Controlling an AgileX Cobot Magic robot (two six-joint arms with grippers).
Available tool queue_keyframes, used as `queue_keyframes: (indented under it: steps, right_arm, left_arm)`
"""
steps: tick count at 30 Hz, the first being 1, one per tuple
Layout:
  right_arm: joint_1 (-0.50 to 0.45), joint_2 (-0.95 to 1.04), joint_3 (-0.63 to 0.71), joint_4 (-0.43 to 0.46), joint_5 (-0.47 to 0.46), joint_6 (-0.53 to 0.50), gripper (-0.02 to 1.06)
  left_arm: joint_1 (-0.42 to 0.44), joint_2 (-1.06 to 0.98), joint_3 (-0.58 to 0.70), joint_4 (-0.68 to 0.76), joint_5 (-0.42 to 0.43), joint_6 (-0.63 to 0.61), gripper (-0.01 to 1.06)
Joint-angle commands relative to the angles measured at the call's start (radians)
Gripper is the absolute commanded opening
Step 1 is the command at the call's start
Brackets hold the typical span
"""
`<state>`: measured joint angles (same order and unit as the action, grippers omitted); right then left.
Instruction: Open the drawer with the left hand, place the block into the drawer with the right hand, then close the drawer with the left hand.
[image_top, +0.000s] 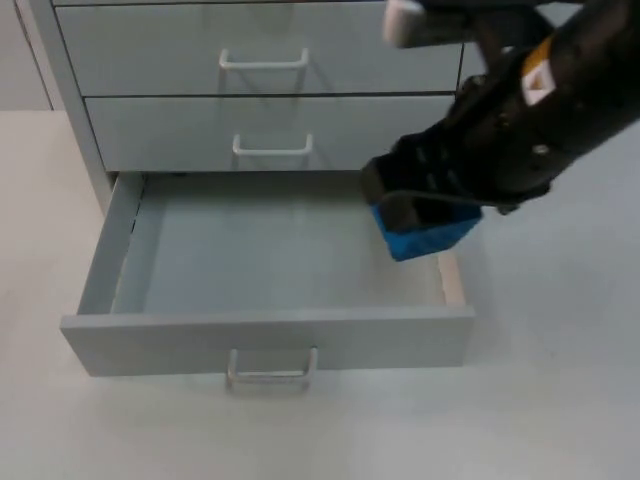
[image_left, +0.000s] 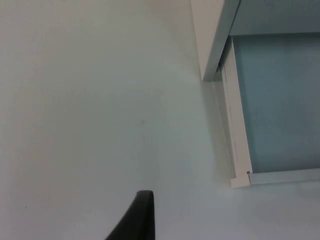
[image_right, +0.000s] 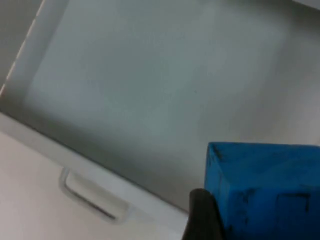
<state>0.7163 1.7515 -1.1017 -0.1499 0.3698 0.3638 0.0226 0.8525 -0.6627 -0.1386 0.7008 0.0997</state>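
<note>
The bottom drawer (image_top: 270, 335) of a grey cabinet stands pulled out, its pale blue inside bare. My right gripper (image_top: 415, 215) is shut on a blue block (image_top: 428, 235) and holds it over the drawer's right end, above the floor of the drawer. In the right wrist view the blue block (image_right: 265, 190) sits beside one black fingertip (image_right: 202, 217), with the drawer floor (image_right: 150, 90) and the front handle (image_right: 92, 197) beneath. The left wrist view has one black fingertip (image_left: 137, 217) over the white table, beside the drawer's left wall (image_left: 235, 130); this arm waits to the left of the cabinet.
Two shut drawers with white handles (image_top: 262, 62) (image_top: 272, 148) stand above the open one. The open drawer's handle (image_top: 270, 372) points toward the table's front. White table top (image_top: 560, 400) stretches to the right and in front of the cabinet.
</note>
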Motion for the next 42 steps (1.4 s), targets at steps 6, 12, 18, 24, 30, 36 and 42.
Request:
queue_keyframes:
  steps: [6, 12, 18, 24, 30, 36, 42]
  right_arm:
    - [0.006, 0.147, -0.079, -0.005, -0.107, -0.007, 0.0]
    - [0.006, 0.223, -0.084, -0.005, -0.205, -0.007, 0.05]
    - [0.006, 0.27, -0.084, -0.005, -0.264, -0.007, 0.25]
    - [0.006, 0.287, -0.084, -0.005, -0.274, -0.007, 0.58]
    - [0.006, 0.287, -0.084, -0.005, -0.274, -0.007, 0.67]
    - [0.006, 0.249, -0.086, 0.003, -0.237, -0.007, 0.67]
    - [0.006, 0.12, -0.086, 0.003, -0.095, 0.0, 0.67]
  left_arm:
    - [0.002, -0.003, 0.002, -0.01, -0.01, -0.001, 1.05]
    - [0.002, -0.003, 0.002, -0.01, -0.015, -0.001, 1.05]
    - [0.002, -0.003, 0.002, -0.01, -0.019, -0.001, 1.05]
    - [0.002, -0.003, 0.002, -0.01, -0.019, -0.001, 1.05]
    - [0.002, -0.003, 0.002, -0.01, -0.019, -0.001, 1.05]
    - [0.002, -0.003, 0.002, -0.01, -0.019, -0.001, 1.05]
    - [0.002, -0.003, 0.002, -0.01, -0.019, -0.001, 1.05]
